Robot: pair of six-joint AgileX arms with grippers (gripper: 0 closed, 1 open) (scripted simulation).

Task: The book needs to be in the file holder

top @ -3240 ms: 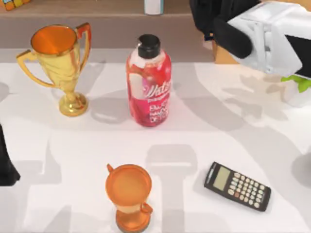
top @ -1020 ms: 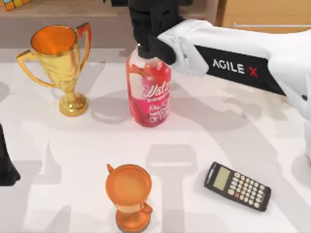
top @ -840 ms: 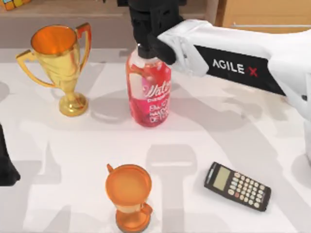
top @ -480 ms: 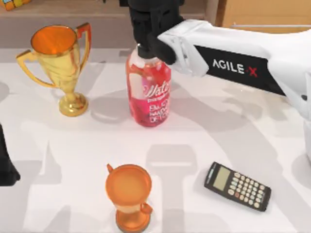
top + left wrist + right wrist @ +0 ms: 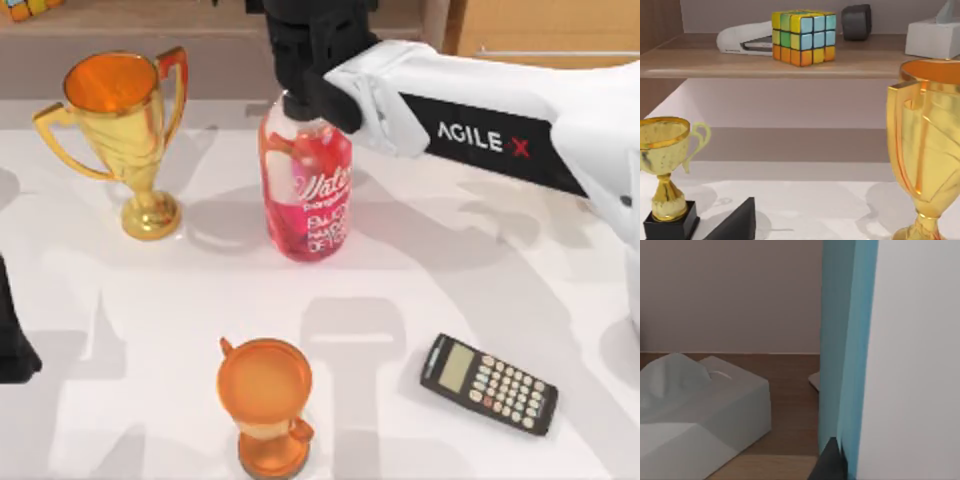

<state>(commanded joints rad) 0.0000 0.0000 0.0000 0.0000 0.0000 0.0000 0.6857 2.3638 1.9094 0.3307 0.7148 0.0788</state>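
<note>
Right gripper (image 5: 312,45): at 12 o'clock, over the shelf behind the red bottle (image 5: 306,180); finger state cannot be told.
Book (image 5: 875,360): upright, close before the right wrist camera; probably being grasped.
Next: lift clear, carry to file holder.
Left arm: parked at 9 o'clock.

The book (image 5: 880,350) is seen upright and very close, its white face beside a pale blue-teal side. A dark fingertip (image 5: 829,465) of the right tool touches its lower edge. A pale tissue box (image 5: 700,405) rests on a brown shelf (image 5: 790,410) beside it.
</note>
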